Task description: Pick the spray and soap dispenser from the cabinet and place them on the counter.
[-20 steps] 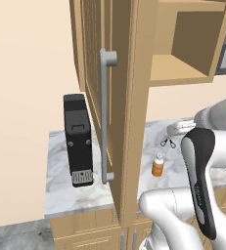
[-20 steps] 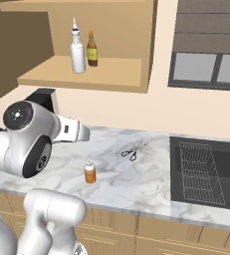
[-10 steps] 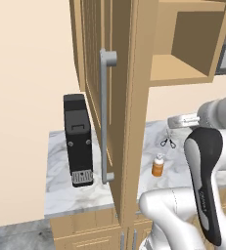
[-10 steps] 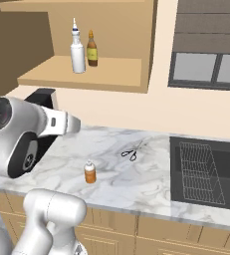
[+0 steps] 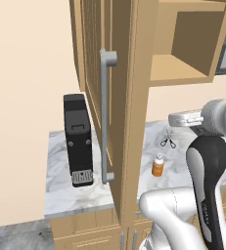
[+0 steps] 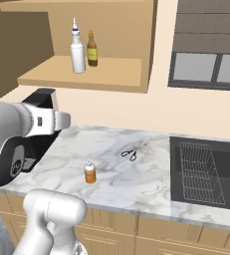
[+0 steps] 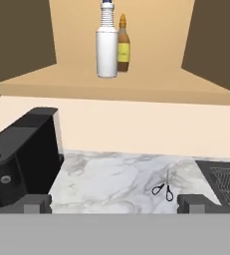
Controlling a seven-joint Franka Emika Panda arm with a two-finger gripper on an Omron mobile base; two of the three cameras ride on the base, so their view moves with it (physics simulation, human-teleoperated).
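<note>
1. Gripper (image 7: 114,203): jaws spread to full width, nothing between them. In the hand view the two dark fingertips (image 7: 34,203) sit far apart at the bottom edge, with bare marble in the gap.
2. Hand is raised above the counter (image 6: 151,184) and faces the open cabinet (image 6: 101,74); it touches nothing.
3. Spray (image 6: 77,47): upright on the cabinet shelf, white body with a blue and white nozzle on top. In the hand view the spray (image 7: 106,42) stands near the shelf's middle, set back from the front edge.
4. Brown bottle (image 6: 91,49) with a yellow label stands just beside the spray, on its right and slightly further back; in the hand view the two overlap, and contact cannot be judged.
5. Soap dispenser (image 6: 89,172): upright on the counter, orange body with white pump top, towards the front edge. Also seen in the left base view (image 5: 157,165), just right of the open door's edge.
6. Scissors (image 6: 130,154): flat on the marble, behind and to the right of the soap dispenser, well apart from it. In the hand view they lie near the right fingertip.
7. Black coffee machine (image 5: 78,140): stands at the left end of the counter, against the wall, below the cabinet.
8. Cabinet door (image 5: 112,97): swung open, grey bar handle (image 5: 104,114) running vertically down its face.
9. Sink (image 6: 206,172): dark basin set into the right of the counter, with a wire rack inside it.
</note>
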